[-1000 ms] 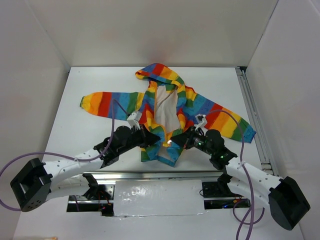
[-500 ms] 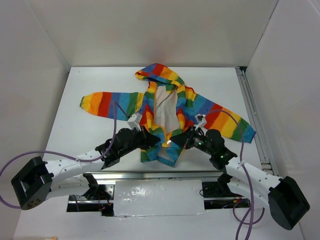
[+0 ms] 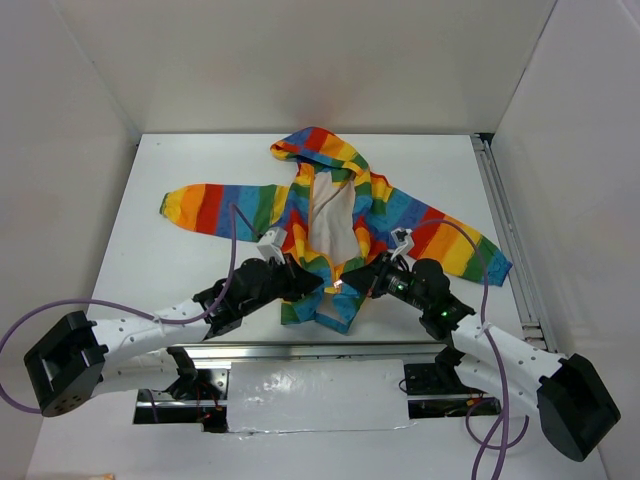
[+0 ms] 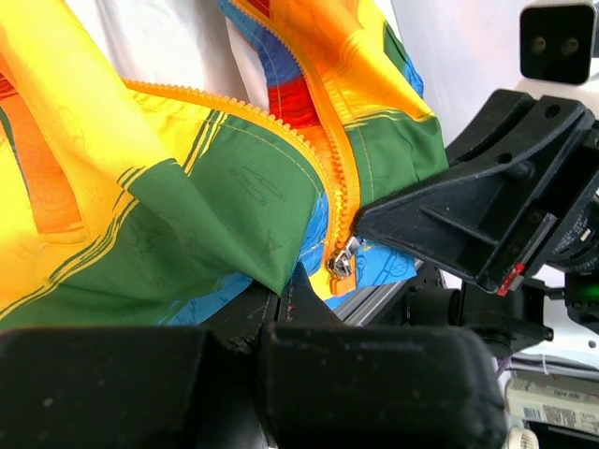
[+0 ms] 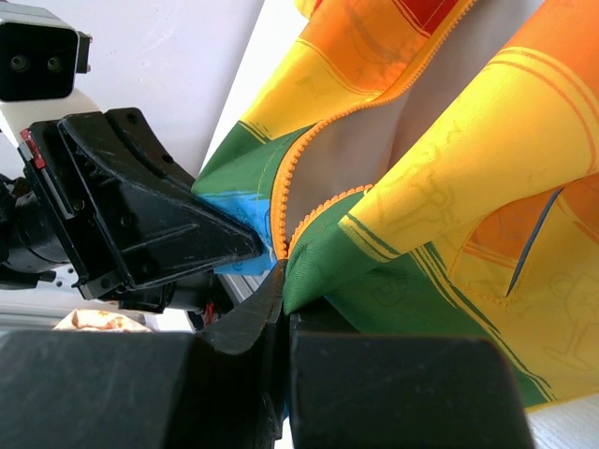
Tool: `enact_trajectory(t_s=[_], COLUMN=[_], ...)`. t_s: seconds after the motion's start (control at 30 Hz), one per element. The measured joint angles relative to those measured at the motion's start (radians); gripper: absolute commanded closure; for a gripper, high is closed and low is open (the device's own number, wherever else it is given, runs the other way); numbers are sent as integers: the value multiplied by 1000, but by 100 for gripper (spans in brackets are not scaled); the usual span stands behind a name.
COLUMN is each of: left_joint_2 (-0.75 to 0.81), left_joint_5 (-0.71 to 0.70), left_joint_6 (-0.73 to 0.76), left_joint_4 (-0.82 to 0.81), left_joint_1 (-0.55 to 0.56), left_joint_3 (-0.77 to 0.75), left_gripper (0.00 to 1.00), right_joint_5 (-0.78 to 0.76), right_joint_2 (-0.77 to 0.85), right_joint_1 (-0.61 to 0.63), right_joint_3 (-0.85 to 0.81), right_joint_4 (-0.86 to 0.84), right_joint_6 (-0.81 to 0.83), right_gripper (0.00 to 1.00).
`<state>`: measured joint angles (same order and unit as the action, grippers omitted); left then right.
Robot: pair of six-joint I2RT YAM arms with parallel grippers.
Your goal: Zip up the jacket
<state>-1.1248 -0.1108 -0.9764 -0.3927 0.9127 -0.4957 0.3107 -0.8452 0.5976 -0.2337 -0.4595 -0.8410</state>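
Jacket lies on bench, hood far, hem near, front open. Left pincer is pressed together on green hem cloth of the left front. Right pincer pinches the right front's hem corner. Slider sits low between both tips, just beside the right one. Zipper runs near-to-far, so the pull likely goes toward the hood.

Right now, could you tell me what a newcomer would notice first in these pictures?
The rainbow-striped jacket lies spread on the white table, its front open on white lining. At its near hem the left gripper and the right gripper each pinch a front edge, with the metal zipper slider down near the hem between them.
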Motion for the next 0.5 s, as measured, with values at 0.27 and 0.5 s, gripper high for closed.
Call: enact_trajectory(t_s=[0.27,0.5], left_joint_2=[1,2], left_joint_5=[-47,-53], left_joint_6=[-30,-49], left_joint_4=[34,44], left_joint_1=[1,6], left_joint_3=[-2,-2], left_gripper=[100,100], right_joint_5=[0,0], right_joint_2=[0,-5], right_joint_1=[0,0], right_joint_3=[0,0], right_joint_4=[11,10], right_joint_6=[9,13], right_gripper=[100,100])
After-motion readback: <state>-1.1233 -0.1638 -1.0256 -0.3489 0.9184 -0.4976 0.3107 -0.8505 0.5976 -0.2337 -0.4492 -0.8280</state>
